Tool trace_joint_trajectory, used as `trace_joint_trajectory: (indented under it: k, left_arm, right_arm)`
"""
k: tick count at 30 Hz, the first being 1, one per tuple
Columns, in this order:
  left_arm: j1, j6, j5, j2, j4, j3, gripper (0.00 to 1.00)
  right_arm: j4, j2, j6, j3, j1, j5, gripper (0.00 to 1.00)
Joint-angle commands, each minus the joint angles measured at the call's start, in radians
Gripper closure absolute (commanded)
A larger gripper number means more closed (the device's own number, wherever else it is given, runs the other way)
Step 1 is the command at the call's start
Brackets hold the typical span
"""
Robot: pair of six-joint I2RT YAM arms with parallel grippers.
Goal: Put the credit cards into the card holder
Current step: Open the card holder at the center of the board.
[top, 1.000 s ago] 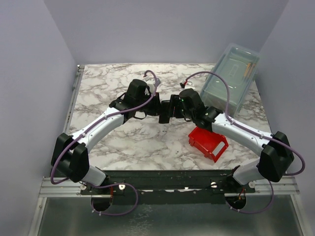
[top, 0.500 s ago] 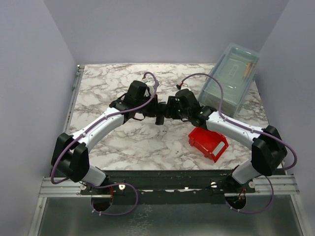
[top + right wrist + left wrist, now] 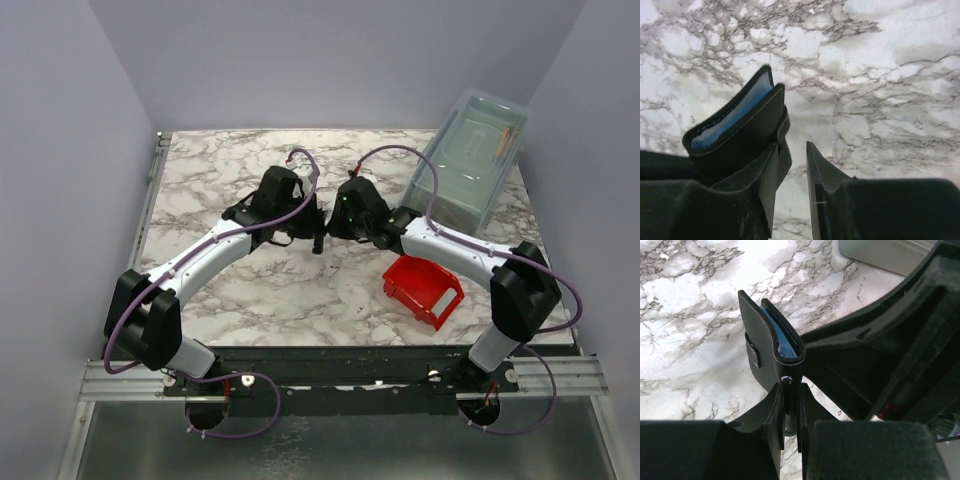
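Left tool [image 3: 789, 390] clamps the flat black rectangular card holder [image 3: 765, 342] (blue panel inside). Right tool [image 3: 792, 146], jaws apart, sits just beside it.

The right gripper [image 3: 791, 155] has moved toward the left edge of the table [image 3: 210, 180], jaws narrowing, coming up beside the holder [image 3: 740, 127].

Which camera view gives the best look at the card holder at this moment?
The left wrist view. The card holder stands edge-up and sharp there, its blue inner panel showing, pinched by the left gripper. The right wrist view shows it too, but darker, with its lower part hidden. The top view barely shows it.
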State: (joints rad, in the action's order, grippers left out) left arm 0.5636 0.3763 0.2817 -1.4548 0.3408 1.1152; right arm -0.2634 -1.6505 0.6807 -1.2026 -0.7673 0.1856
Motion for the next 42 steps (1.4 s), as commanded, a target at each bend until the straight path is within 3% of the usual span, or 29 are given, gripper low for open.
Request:
trace_joint_trajectory:
  k: [1, 7, 14, 16, 21, 23, 33, 42]
  left_arm:
    - [0.004, 0.039, 0.103, 0.073, -0.108, 0.026, 1.00]
    - [-0.011, 0.037, 0.086, 0.072, -0.104, 0.019, 1.00]
    - [-0.028, 0.033, 0.120, 0.061, -0.104, 0.017, 1.00]
    - [-0.028, 0.030, 0.173, 0.055, -0.106, 0.017, 1.00]
    - [-0.024, 0.016, 0.271, 0.079, -0.143, 0.001, 1.00]
    - [-0.020, 0.008, 0.294, 0.085, -0.156, -0.006, 1.00]
    - [0.001, -0.018, 0.326, 0.120, -0.172, -0.032, 1.00]
    - [0.045, -0.030, 0.378, 0.095, -0.174, -0.024, 1.00]
  right_arm:
    - [-0.215, -0.108, -0.007, -0.011, 0.015, 0.202, 0.75]
    - [-0.197, -0.035, -0.037, 0.020, 0.014, 0.169, 0.84]
    - [-0.103, 0.171, -0.098, 0.104, 0.014, -0.008, 0.76]
    - [-0.109, 0.229, -0.119, 0.126, 0.015, -0.043, 0.69]
    - [-0.099, 0.343, -0.185, 0.171, 0.020, -0.131, 0.35]
    - [-0.092, 0.355, -0.195, 0.170, 0.023, -0.138, 0.31]
    - [-0.076, 0.389, -0.182, 0.211, 0.042, -0.024, 0.50]
    - [-0.062, 0.417, -0.196, 0.225, 0.055, 0.005, 0.54]
